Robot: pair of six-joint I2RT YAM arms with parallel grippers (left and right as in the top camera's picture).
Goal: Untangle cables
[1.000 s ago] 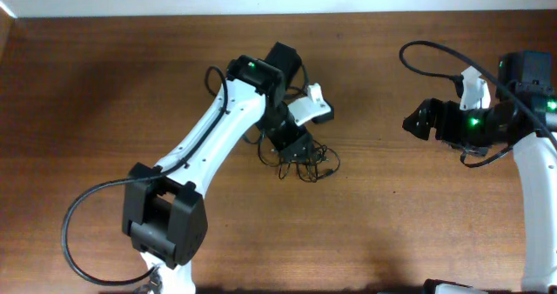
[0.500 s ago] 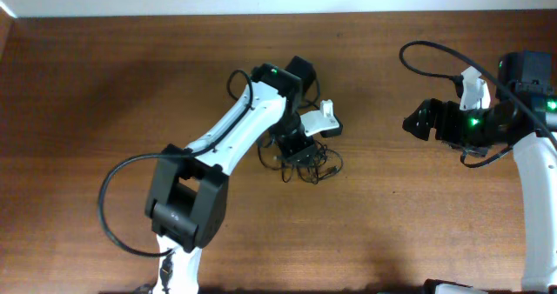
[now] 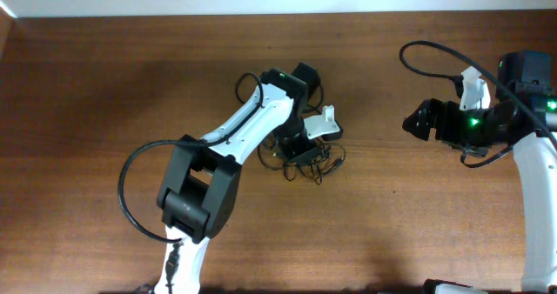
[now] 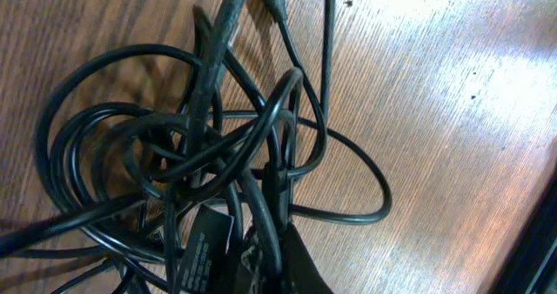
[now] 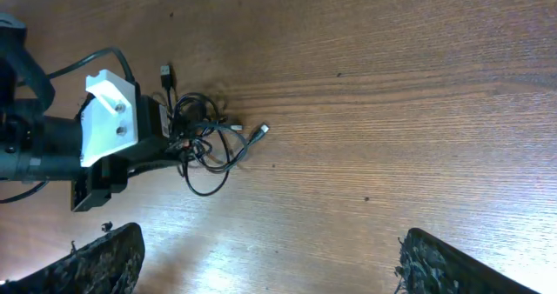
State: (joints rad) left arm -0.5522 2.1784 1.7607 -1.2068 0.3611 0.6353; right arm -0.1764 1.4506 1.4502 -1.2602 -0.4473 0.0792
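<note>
Black cables (image 4: pixel 218 146) sit pinched in my closed left fingers (image 3: pixel 302 150); best lift gently toward my wide-open, empty right fingers (image 3: pixel 419 120).

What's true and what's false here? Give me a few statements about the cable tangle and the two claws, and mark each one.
1. The cables lie in a tangled clump on the wooden table. True.
2. The right claw grips a cable. False: it is open and empty, well away from the clump.
3. The left claw is shut on the cables. True.
4. The cables are white. False: they are black.
</note>
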